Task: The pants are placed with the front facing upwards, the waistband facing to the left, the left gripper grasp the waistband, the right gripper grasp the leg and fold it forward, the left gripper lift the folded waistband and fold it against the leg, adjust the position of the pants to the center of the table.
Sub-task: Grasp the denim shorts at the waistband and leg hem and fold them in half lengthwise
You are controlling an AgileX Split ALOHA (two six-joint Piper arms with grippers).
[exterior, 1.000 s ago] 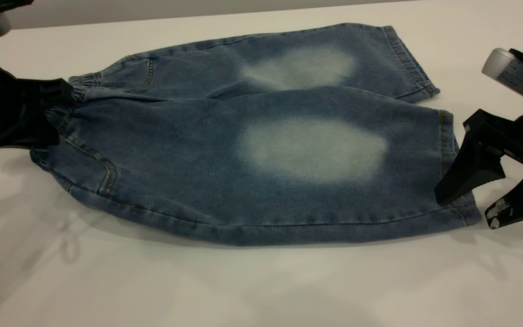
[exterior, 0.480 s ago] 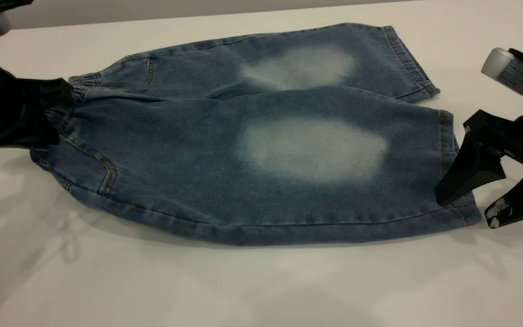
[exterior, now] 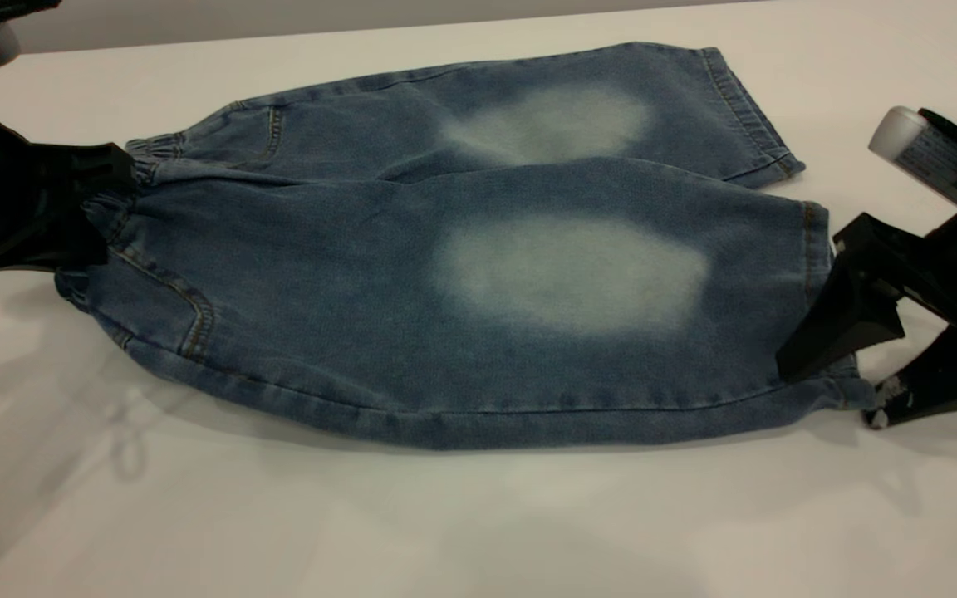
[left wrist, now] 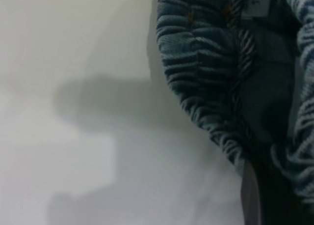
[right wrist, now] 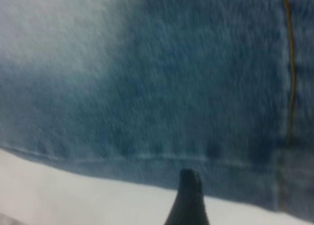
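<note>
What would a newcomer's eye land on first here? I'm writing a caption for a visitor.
First, the pants: blue denim spread flat across the white table, a pale faded patch on each leg. Then the two black grippers at either end: the left gripper at the gathered waistband, the right gripper open, straddling the near leg's cuff.

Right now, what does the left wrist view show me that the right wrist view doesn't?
Only the left wrist view shows the waistband, its ruched elastic gathers bunched close to the lens. Only the right wrist view shows the near leg's pale faded patch, tan cuff stitching and one black fingertip at the hem. Both show the pants lying on the table.
</note>
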